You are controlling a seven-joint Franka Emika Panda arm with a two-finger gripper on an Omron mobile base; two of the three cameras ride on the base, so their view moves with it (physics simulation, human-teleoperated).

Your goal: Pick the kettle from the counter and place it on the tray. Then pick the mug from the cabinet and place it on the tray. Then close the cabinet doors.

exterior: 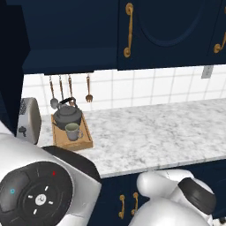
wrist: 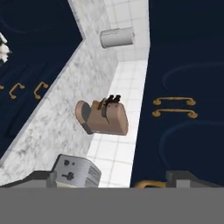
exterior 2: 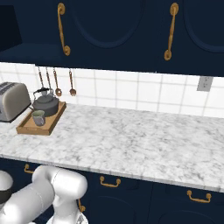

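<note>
Kettle (exterior: 67,115) and mug (exterior: 72,131) are sitting on the tray (exterior: 84,142); you're going for rigid, swinging cabinet doors (exterior: 145,33) next, pincer (wrist: 112,183) gaping wide, so push a flat panel.

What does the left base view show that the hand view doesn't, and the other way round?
Left base view's own: the mug sitting in the tray in front of the kettle, and a wall socket on the white tiles.
Hand view's own: a grey cylinder standing at the far end of the worktop; what it is cannot be told.
Shared: the silver toaster, the marbled counter, and navy doors with brass handles.
</note>
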